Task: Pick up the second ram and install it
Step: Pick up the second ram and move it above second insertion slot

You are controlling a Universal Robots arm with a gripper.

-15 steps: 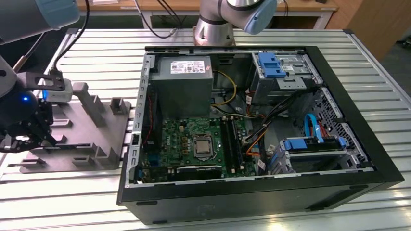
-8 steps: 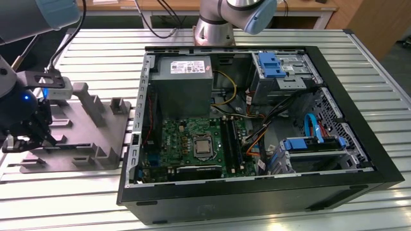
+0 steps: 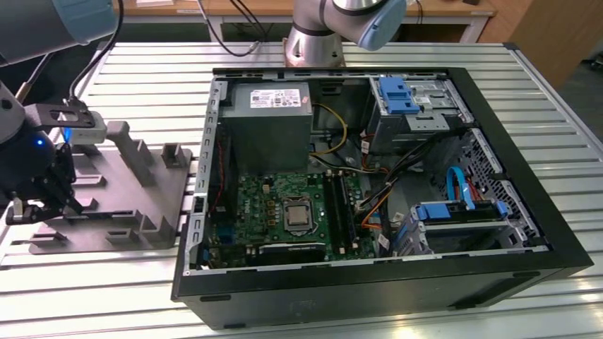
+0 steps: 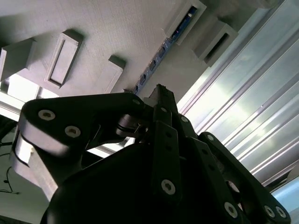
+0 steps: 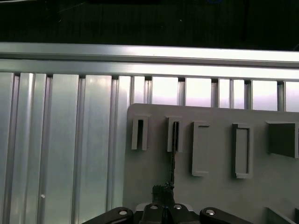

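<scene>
The second ram (image 4: 159, 53) is a thin dark strip standing on edge in a slot of the grey holder tray (image 4: 93, 28). In the first wrist view the second ram (image 5: 173, 158) shows as a narrow dark line running from a tray (image 5: 219, 196) slot toward my gripper (image 5: 164, 201). In the second wrist view the black fingers of my gripper (image 4: 159, 92) meet at the strip's near end, shut on nothing. In the exterior view my gripper (image 3: 38, 205) hangs low over the tray (image 3: 141, 191) at the exterior view's left, and it hides the strip there.
An open black computer case (image 3: 377, 282) lies to the exterior view's right of the tray, with a green board (image 3: 254, 205) and long black slots (image 3: 337, 205) inside. The tray's upright posts (image 3: 127, 145) stand close to my gripper. A ribbed metal table (image 3: 141, 78) carries everything.
</scene>
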